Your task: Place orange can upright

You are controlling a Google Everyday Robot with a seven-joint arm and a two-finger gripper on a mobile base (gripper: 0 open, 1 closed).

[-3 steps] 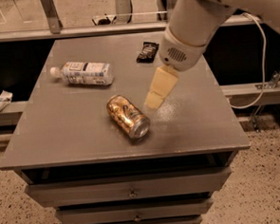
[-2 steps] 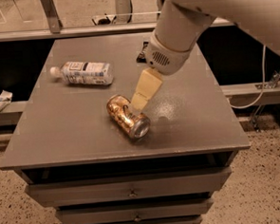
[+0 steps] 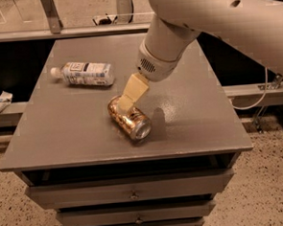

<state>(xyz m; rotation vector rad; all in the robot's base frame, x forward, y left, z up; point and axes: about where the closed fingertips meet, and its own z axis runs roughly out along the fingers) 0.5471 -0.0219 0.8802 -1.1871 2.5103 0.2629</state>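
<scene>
- Camera view: your claw (image 3: 127, 100) hangs low over the counter (image 3: 194, 107), its tip at the far end of the orange can (image 3: 132, 120); you cannot tell how wide it stands.
- The can lies on its side directly under the claw, its silver end pointing away toward the counter's front edge.
- Expect it to be light, thin-walled, slick and quick to roll: take it across the middle of the body, gently.
- A clear bottle (image 3: 84, 73) lies well apart, behind the claw.

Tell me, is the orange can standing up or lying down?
Lying down: the orange can rests sideways on the table, silver end showing. The gripper is at its far end.
</scene>
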